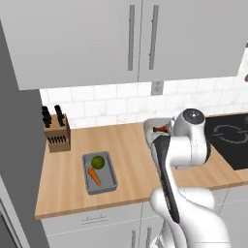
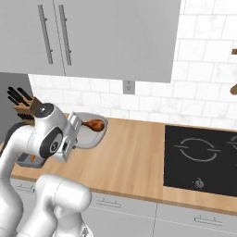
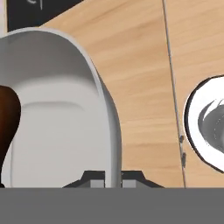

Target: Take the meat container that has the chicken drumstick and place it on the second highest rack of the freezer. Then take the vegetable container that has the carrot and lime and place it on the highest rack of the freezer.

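We have the gripper [image 3: 113,177] clenched on the meat container's [image 3: 65,109] rim at six o'clock; tilting could roll the chicken drumstick [image 2: 94,124] out.

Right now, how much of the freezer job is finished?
Nothing is on a rack yet. In hand: the gripper is shut on the rim of the meat container with the chicken drumstick, held above the counter. Left: the grey tray with the carrot and lime sits untouched on the counter.
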{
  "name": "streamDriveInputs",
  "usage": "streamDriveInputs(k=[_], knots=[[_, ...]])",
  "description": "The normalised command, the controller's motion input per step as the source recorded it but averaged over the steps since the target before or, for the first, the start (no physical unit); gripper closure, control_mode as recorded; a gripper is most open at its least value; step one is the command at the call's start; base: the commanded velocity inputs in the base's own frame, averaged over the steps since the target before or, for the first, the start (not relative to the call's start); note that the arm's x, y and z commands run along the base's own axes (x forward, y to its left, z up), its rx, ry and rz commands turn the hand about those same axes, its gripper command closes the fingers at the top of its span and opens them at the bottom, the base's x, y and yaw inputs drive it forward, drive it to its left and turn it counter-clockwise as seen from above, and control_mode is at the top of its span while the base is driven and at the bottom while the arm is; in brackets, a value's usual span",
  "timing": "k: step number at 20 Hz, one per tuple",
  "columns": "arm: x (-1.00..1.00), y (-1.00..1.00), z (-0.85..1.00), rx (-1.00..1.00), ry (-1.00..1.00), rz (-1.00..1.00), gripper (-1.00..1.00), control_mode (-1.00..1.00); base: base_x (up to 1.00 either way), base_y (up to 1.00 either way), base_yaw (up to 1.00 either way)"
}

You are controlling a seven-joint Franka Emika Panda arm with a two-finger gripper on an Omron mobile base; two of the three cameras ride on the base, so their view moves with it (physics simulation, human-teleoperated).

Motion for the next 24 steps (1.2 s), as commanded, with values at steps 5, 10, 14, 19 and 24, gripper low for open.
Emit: streamDriveInputs(k=[5, 10, 14, 19, 24], knots=[[-0.75, 0.00, 0.00, -0.03, -0.01, 0.00, 1.00, -1.00, 0.00, 0.00, 0.00], [-0.67, 0.00, 0.00, 0.01, -0.04, 0.08, 1.00, -1.00, 0.00, 0.00, 0.00], [-0.32, 0.00, -0.01, 0.00, -0.09, 0.01, 1.00, -1.00, 0.00, 0.00, 0.00], [-0.20, 0.00, 0.00, 0.00, -0.14, 0.01, 1.00, -1.00, 0.00, 0.00, 0.00], [-0.52, -0.02, 0.00, 0.00, -0.35, 0.00, 1.00, -1.00, 0.00, 0.00, 0.00]])
